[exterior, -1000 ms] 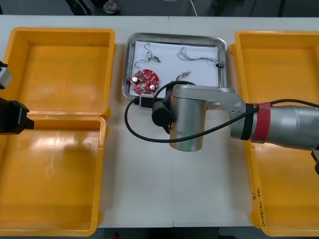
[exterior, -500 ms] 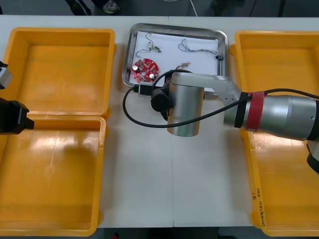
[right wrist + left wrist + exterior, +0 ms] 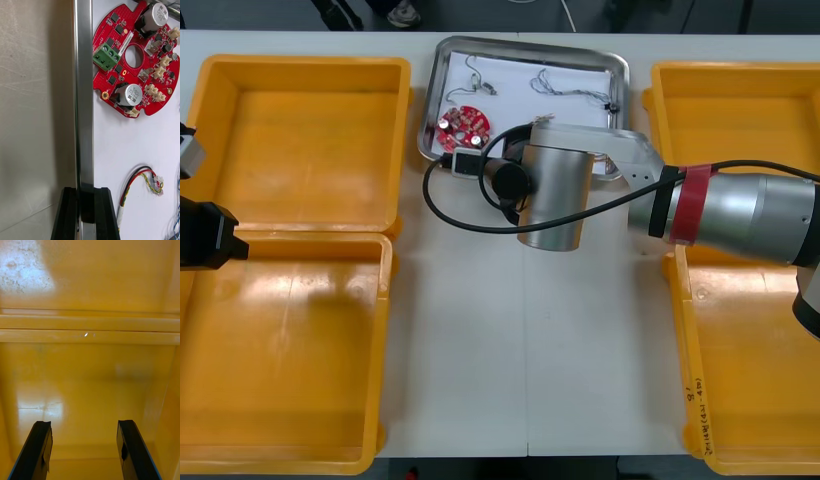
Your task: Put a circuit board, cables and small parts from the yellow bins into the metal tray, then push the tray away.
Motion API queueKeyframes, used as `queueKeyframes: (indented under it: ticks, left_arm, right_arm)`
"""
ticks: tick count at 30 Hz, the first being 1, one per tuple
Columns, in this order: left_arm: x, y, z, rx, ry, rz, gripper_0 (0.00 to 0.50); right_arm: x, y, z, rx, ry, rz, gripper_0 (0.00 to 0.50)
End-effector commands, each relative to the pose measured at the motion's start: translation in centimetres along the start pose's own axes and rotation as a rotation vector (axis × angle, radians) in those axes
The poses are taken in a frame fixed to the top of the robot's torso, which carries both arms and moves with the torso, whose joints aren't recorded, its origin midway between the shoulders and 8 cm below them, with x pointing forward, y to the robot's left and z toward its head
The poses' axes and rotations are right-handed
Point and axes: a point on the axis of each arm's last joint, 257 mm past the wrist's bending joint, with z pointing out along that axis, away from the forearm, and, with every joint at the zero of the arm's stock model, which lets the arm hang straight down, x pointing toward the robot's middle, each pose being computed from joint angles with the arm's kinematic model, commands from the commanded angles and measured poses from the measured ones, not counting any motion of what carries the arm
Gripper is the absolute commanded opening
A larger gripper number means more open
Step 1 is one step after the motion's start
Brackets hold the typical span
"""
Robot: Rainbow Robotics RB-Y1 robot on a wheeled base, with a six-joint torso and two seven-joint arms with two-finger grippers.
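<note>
Judging by the tray [image 3: 510,95], which sits at the far middle of the table [image 3: 480,350] with the board [image 3: 463,123] and cables [image 3: 570,88] on its white inside, we take the loading as largely done and the push away as the step in hand. Whether small parts lie there too we cannot tell. Our right gripper [image 3: 85,193] reaches in from the right, fingers pinching the tray's near rim, while the left gripper [image 3: 84,423] hangs spread over the left bins [image 3: 300,130] at the table's left edge.
</note>
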Motion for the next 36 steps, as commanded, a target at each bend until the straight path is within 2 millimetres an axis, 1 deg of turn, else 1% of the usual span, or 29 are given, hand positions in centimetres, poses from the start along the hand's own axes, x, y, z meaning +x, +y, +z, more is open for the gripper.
queueKeyframes:
  ticks: [1,6,11,12,25,26,27,28,30,31,32,33,35,36]
  left_arm:
    - [-0.3,1.4,-1.4,-0.042,-0.023,0.084,0.500]
    - [-0.3,1.4,-1.4,-0.042,-0.023,0.084,0.500]
    - [-0.3,1.4,-1.4,-0.042,-0.023,0.084,0.500]
    - [-0.3,1.4,-1.4,-0.042,-0.023,0.084,0.500]
    - [-0.3,1.4,-1.4,-0.042,-0.023,0.084,0.500]
    - [-0.3,1.4,-1.4,-0.042,-0.023,0.084,0.500]
    - [-0.3,1.4,-1.4,-0.042,-0.023,0.084,0.500]
    - [-0.3,1.4,-1.4,-0.042,-0.023,0.084,0.500]
    - [-0.3,1.4,-1.4,-0.042,-0.023,0.084,0.500]
    - [-0.3,1.4,-1.4,-0.042,-0.023,0.084,0.500]
    - [-0.3,1.4,-1.4,-0.042,-0.023,0.084,0.500]
    - [-0.3,1.4,-1.4,-0.042,-0.023,0.084,0.500]
    - [-0.3,1.4,-1.4,-0.042,-0.023,0.084,0.500]
    - [-0.3,1.4,-1.4,-0.042,-0.023,0.084,0.500]
  right_arm:
    - [-2.1,-3.3,-0.7,0.043,-0.038,-0.024,0.000]
    - [-1.9,-3.5,-0.5,0.044,-0.030,-0.032,0.000]
    - [-1.5,-3.5,-0.1,0.057,-0.026,-0.083,0.000]
    - [-1.4,-3.8,-0.1,0.062,-0.026,-0.090,0.000]
    - [-0.8,-4.1,0.0,0.065,-0.016,-0.087,0.005]
    - [-0.7,-4.1,0.0,0.065,-0.015,-0.086,0.093]
    - [-0.8,-4.1,0.0,0.065,-0.016,-0.085,0.146]
    - [-0.7,-4.1,0.0,0.066,-0.013,-0.082,0.243]
    - [-0.7,-4.1,0.0,0.065,-0.012,-0.078,0.315]
    - [-0.7,-4.1,-0.1,0.064,-0.014,-0.080,0.368]
    - [-0.7,-4.1,-0.2,0.064,-0.013,-0.078,0.408]
    - [-0.7,-4.1,-0.2,0.064,-0.013,-0.077,0.426]
    - [-0.6,-4.0,-0.3,0.053,-0.011,-0.064,0.500]
    - [-0.6,-4.0,-0.3,0.048,-0.011,-0.057,0.500]
